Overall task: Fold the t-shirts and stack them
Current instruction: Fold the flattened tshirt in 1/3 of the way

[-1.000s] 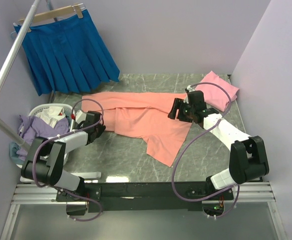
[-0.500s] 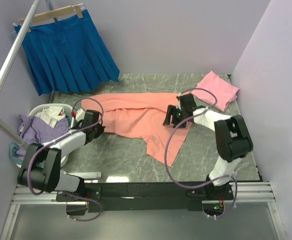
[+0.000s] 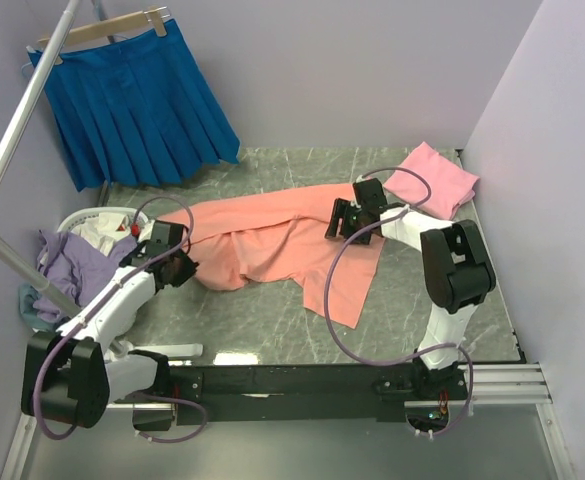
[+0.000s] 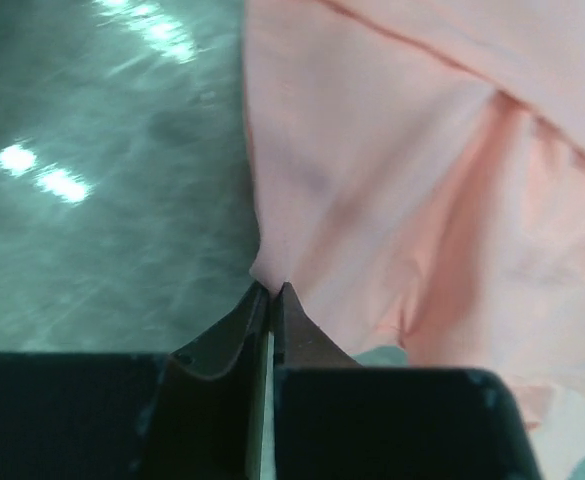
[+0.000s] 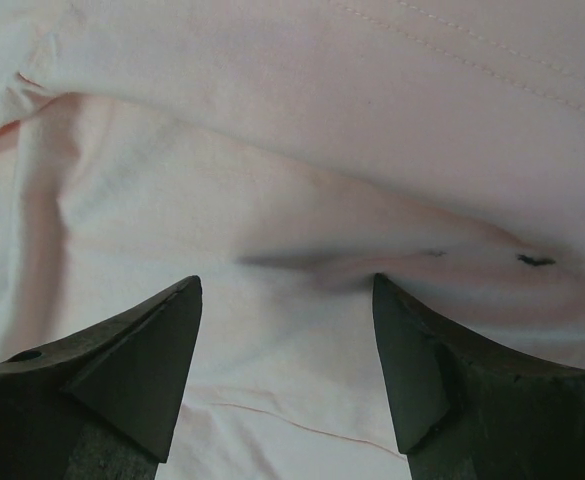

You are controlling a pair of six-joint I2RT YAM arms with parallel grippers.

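My left gripper (image 4: 271,292) is clamped tight on the left edge of the salmon-orange t-shirt (image 3: 277,240) and has dragged it back toward me, bunching that side. My right gripper (image 5: 287,290) has come down over the shirt's middle, jaws wide and empty. I judge the fold barely begun, with the folded pink t-shirt (image 3: 437,178) waiting far right.
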